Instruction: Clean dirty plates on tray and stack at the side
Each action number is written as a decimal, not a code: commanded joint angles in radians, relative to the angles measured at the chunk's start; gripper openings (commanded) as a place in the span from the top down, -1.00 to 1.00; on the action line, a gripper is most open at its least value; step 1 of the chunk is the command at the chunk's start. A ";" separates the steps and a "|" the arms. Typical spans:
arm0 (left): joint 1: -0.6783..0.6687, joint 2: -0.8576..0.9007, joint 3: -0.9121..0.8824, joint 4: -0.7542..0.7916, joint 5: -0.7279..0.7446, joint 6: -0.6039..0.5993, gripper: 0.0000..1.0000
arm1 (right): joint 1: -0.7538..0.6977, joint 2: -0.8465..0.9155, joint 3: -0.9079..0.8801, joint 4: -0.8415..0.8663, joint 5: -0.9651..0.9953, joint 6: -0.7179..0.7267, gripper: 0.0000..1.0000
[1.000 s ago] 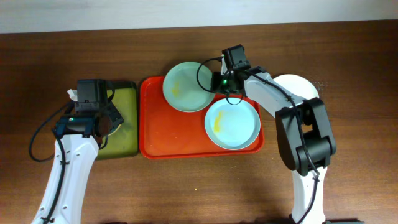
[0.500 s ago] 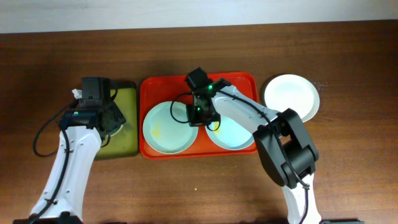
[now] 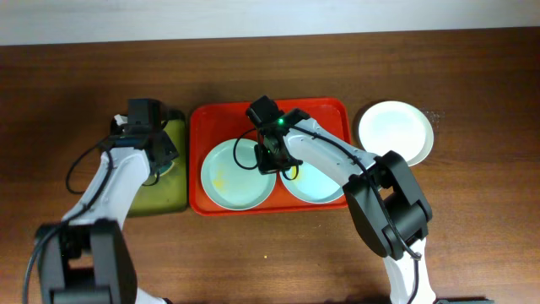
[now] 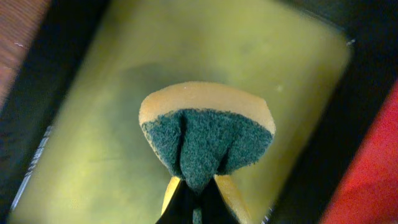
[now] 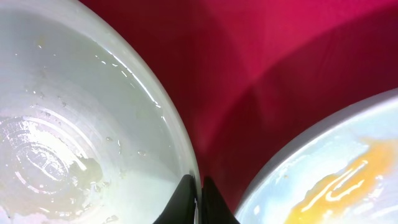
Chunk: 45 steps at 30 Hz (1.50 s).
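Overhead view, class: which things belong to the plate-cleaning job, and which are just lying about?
Job: red-orange tray; mint green plate, gripped at its rim by the right gripper; pale blue plate; white plate; sponge in the left gripper.
Lying about: dark green tray.

The table (image 3: pixel 472 245) is surfaced in dark brown wood with visible grain. The tray (image 3: pixel 224 122) is formed in smooth, glossy red plastic. The mint green plate (image 5: pixel 74 124) is finished smooth and glossy, and is beaded with droplets. The sponge (image 4: pixel 206 127) is composed of yellow foam faced with a rough green scouring layer.
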 commanded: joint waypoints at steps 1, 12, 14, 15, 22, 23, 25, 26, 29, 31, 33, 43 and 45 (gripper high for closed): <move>0.005 0.098 0.003 0.040 0.019 0.024 1.00 | 0.003 -0.013 0.003 -0.010 0.061 0.002 0.92; 0.045 0.171 0.003 0.079 0.025 0.024 1.00 | 0.003 -0.013 0.003 -0.002 0.061 0.002 0.92; 0.045 0.214 0.003 0.092 0.027 0.021 1.00 | 0.003 -0.013 0.003 -0.002 0.057 0.002 0.92; 0.047 0.222 0.003 0.089 0.021 0.022 1.00 | 0.003 -0.013 0.003 -0.002 0.057 0.002 0.92; 0.039 -0.072 0.049 0.002 0.077 0.022 1.00 | 0.003 -0.013 0.003 0.010 -0.003 0.005 0.92; 0.029 -0.147 0.049 -0.011 0.085 0.022 1.00 | 0.003 -0.013 0.003 0.018 -0.026 0.005 0.92; 0.008 -0.224 0.049 -0.048 0.114 0.022 1.00 | 0.003 -0.013 0.003 0.017 -0.026 0.005 0.92; 0.000 -0.243 0.049 -0.063 0.147 0.022 1.00 | 0.002 -0.013 0.003 0.016 -0.026 0.005 0.92; -0.069 -0.248 0.032 -0.114 0.314 0.022 1.00 | 0.003 -0.013 0.003 0.009 -0.026 0.005 0.92; -0.106 -0.248 0.013 -0.117 0.312 0.022 1.00 | 0.003 -0.013 0.003 -0.002 -0.025 0.005 0.91; -0.129 -0.248 0.002 -0.118 0.312 0.046 1.00 | 0.003 -0.013 0.003 -0.002 -0.014 0.005 0.85; -0.139 -0.248 0.002 -0.173 0.313 0.071 1.00 | -0.060 -0.010 -0.008 -0.002 -0.180 -0.180 0.92; -0.143 -0.248 0.002 -0.173 0.317 0.071 1.00 | -0.057 0.003 -0.029 0.026 -0.180 -0.180 0.92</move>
